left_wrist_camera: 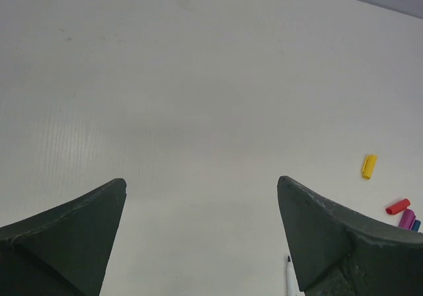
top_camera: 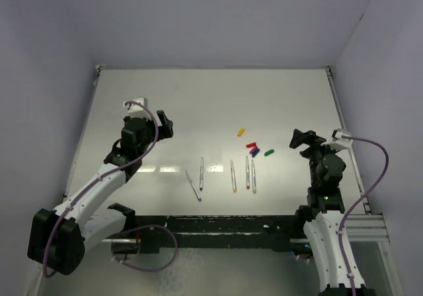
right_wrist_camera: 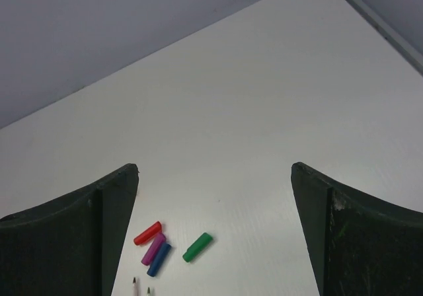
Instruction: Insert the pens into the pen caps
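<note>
Five thin silver-grey pens lie in a loose row on the white table, from one (top_camera: 193,185) at the left to one (top_camera: 253,176) at the right. Above them lie the caps: yellow (top_camera: 241,132), red (top_camera: 251,145), purple (top_camera: 254,150), blue (top_camera: 256,154), green (top_camera: 269,152). My left gripper (top_camera: 165,125) is open and empty, left of the pens; its wrist view shows the yellow cap (left_wrist_camera: 369,166) and a pen tip (left_wrist_camera: 289,269). My right gripper (top_camera: 300,139) is open and empty, right of the green cap (right_wrist_camera: 197,246).
The table is white with a raised rim (top_camera: 344,127) along the right side and grey walls behind. A black frame (top_camera: 218,226) runs along the near edge between the arm bases.
</note>
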Controlling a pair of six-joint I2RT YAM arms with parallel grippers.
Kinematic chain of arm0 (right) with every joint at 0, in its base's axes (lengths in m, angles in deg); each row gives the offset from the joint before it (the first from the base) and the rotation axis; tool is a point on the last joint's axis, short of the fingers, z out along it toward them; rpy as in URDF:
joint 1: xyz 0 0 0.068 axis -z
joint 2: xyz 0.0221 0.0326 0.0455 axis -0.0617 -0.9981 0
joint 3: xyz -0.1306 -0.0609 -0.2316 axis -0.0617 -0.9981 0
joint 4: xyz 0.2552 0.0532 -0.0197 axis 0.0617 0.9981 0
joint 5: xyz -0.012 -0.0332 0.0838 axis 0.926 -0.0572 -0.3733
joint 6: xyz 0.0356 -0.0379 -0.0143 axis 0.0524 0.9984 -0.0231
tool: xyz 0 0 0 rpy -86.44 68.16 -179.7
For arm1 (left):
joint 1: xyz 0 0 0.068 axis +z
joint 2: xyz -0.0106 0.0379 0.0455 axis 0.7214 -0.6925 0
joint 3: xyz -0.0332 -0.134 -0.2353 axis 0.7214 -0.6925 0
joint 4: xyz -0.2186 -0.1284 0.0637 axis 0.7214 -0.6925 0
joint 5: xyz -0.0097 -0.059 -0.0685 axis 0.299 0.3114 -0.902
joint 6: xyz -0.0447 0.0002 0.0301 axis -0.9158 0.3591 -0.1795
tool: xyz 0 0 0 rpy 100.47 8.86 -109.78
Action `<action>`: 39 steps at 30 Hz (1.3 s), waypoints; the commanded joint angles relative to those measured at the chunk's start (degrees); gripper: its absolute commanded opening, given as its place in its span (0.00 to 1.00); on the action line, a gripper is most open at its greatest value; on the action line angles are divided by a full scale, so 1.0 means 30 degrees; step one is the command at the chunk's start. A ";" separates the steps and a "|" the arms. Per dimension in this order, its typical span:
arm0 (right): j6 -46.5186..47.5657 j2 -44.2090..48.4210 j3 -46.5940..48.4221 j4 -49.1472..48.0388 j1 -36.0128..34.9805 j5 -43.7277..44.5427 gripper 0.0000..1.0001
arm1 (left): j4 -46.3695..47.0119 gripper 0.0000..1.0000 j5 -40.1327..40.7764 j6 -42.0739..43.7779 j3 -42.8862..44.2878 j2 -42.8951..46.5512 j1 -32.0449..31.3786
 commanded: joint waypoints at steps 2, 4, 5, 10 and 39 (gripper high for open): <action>-0.0256 -0.0466 0.0169 -0.0996 0.0014 -0.0686 1.00 | 0.0978 0.99 0.0102 0.0270 -0.0271 0.0564 -0.0052; -0.0282 -0.0661 0.0322 -0.0800 0.0014 -0.0564 1.00 | 0.0979 0.99 0.0161 0.0307 -0.0305 0.0666 -0.0066; -0.0309 -0.0726 0.0391 -0.0642 0.0014 -0.0467 1.00 | 0.0979 0.99 0.0177 0.0345 -0.0310 0.0676 -0.0065; -0.0389 -0.0930 0.0647 -0.0316 0.0014 -0.0028 1.00 | 0.1037 0.99 0.0043 0.0317 -0.0259 0.0490 -0.0062; -0.1353 0.2255 -0.1730 -0.4162 0.0014 -0.0632 1.00 | 0.2466 0.99 -0.3962 -0.0133 0.0336 -0.0683 -0.0072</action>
